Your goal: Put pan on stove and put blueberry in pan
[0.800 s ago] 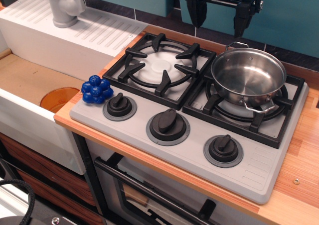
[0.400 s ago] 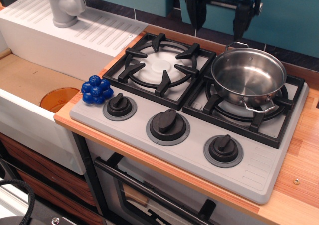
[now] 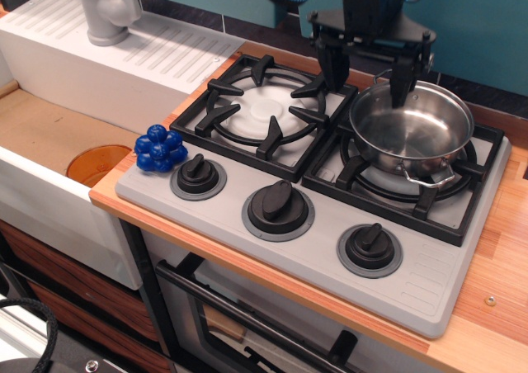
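The shiny steel pan [image 3: 412, 134] sits on the right burner grate of the grey stove [image 3: 313, 249], empty inside. The blueberry [image 3: 160, 148], a cluster of glossy dark-blue balls, rests on the stove's front left corner beside the left knob. My gripper [image 3: 368, 77] hangs open over the pan's far left rim. One finger [image 3: 332, 66] is above the gap between the burners, the other [image 3: 402, 82] is over the pan's rim. It holds nothing.
A white sink unit with a grey tap [image 3: 106, 10] stands at the back left. An orange disc [image 3: 97, 163] lies low left of the wooden counter edge [image 3: 272, 278]. Three black knobs [image 3: 278, 206] line the stove front. A teal wall is behind.
My gripper has come down and slightly forward, from high above the back of the stove to just over the pan's far rim. The pan and the blueberry have not moved.
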`<state>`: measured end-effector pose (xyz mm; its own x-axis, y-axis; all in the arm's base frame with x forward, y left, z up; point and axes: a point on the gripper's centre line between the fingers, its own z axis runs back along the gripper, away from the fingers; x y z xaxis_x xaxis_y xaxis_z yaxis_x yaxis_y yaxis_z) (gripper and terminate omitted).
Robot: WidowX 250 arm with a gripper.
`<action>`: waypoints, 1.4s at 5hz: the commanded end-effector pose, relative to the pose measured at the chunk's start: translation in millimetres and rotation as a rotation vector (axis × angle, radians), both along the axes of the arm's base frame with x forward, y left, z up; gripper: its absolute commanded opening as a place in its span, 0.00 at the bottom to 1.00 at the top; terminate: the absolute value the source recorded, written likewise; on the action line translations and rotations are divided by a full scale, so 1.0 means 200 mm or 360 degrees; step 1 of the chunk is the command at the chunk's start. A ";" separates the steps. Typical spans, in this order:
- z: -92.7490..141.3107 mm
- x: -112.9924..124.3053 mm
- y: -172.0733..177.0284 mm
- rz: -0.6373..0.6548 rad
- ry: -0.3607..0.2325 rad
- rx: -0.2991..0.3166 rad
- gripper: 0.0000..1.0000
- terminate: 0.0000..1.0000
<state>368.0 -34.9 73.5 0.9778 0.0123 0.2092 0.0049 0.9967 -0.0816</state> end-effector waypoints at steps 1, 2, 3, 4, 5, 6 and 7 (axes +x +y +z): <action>-0.04 0.06 0.02 -0.0011 -0.0157 -0.0007 1.00 0.00; -0.10 0.06 0.03 -0.0018 -0.0198 0.0002 1.00 0.00; -0.16 0.07 0.02 -0.0034 -0.0238 0.0009 1.00 0.00; -0.16 0.07 0.02 -0.0019 -0.0211 0.0029 0.00 0.00; -0.14 0.05 0.00 -0.0014 -0.0199 0.0039 0.00 0.00; -0.10 0.03 -0.03 0.0007 -0.0178 0.0044 0.00 0.00; -0.04 0.02 -0.02 -0.0007 -0.0149 0.0049 0.00 0.00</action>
<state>362.6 -39.3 42.3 0.9737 0.0045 0.2278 0.0066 0.9988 -0.0481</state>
